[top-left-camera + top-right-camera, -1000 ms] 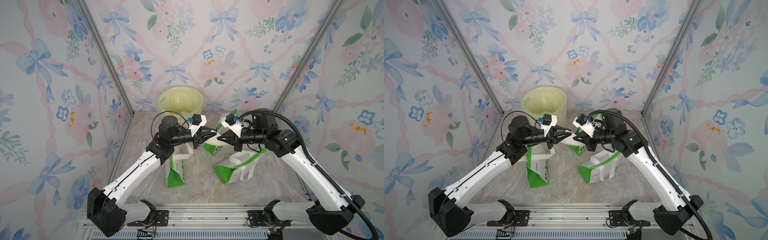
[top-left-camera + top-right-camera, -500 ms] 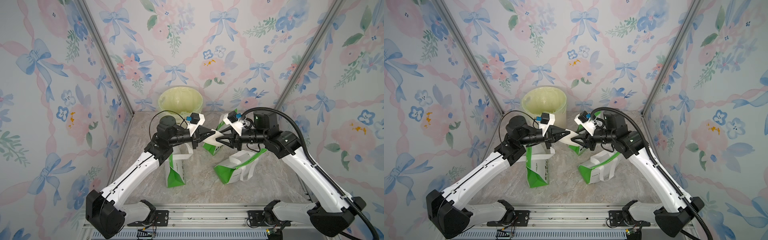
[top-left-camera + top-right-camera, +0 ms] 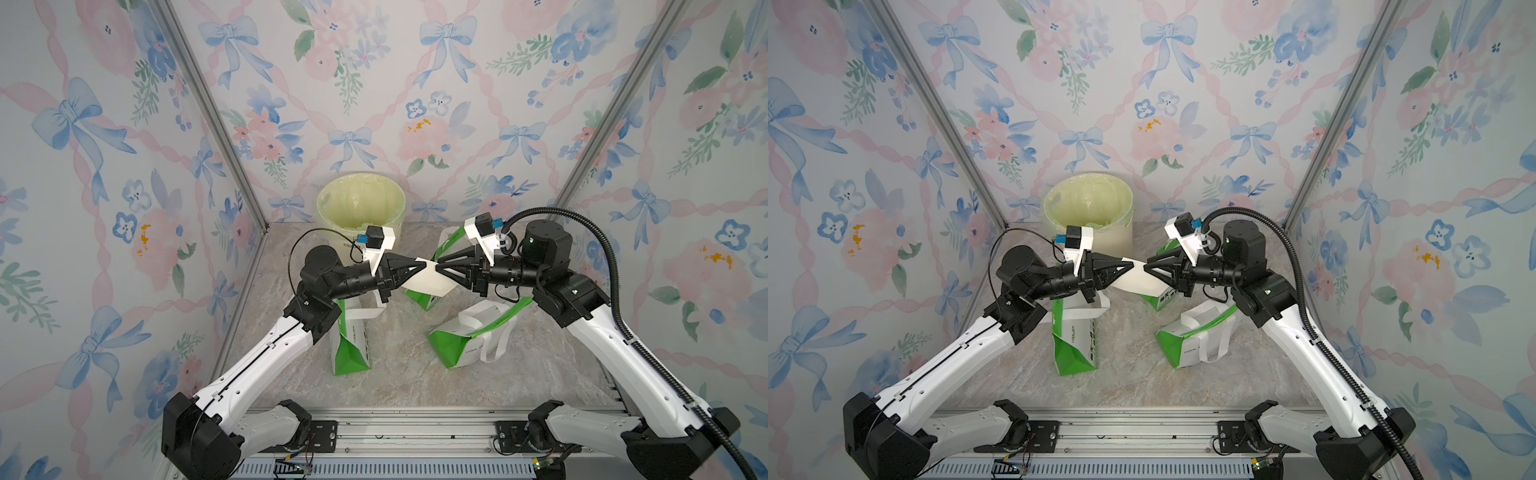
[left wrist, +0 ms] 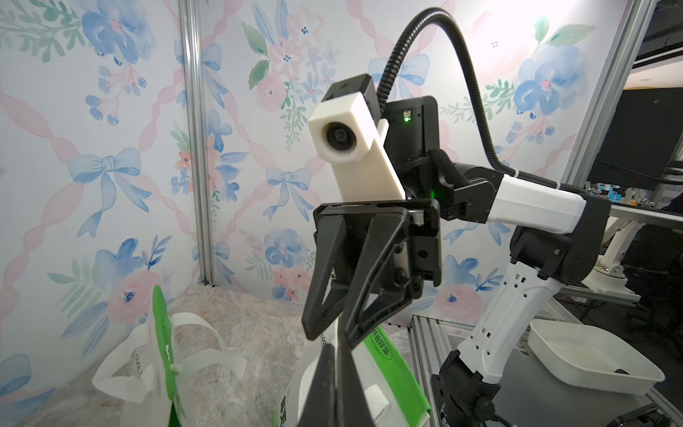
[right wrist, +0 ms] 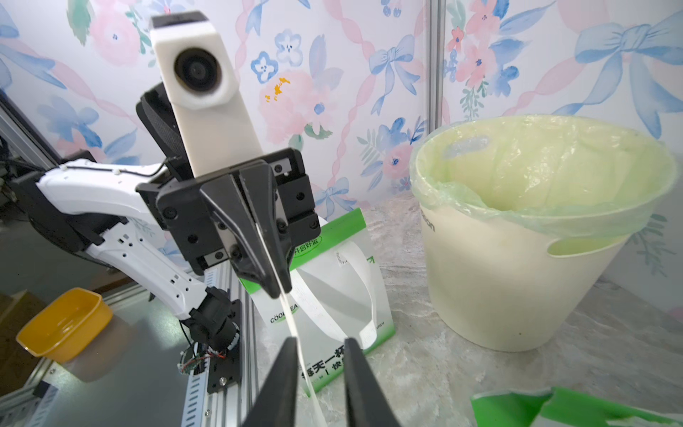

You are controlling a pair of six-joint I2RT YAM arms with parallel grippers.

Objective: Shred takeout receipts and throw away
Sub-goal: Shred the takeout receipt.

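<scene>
Since a second ago, changed at both pinches: the right then clamped tip to tip on the takeout receipt [image 3: 424,280], now loosened; the left then a little open, now shut. Hangs in the air between the two arms, above the marble tabletop [image 3: 395,374] and clear of it, sagging as a white sheet below the tips. Pinched at its upper edge by the left gripper [image 3: 418,266], fingers [image 5: 236,236] pressed flat together on the paper. Straddled just beside that by the right gripper [image 3: 439,267], fingers [image 5: 284,377] a little apart in the right wrist view, with the paper edge against one and free of the other. Likely mid re-grip ahead of a tear. Risks from here: pulling before that clamp bites, letting the slip slide out untorn; biting too far from the left pinch, crumpling rather than ripping. Sits short of the lined trash bin [image 5: 480,281], near an upright green-and-white bag [image 3: 348,349] and a toppled bag [image 3: 465,345], so probably sheds any dropped scrap onto stone or into a bag instead.
</scene>
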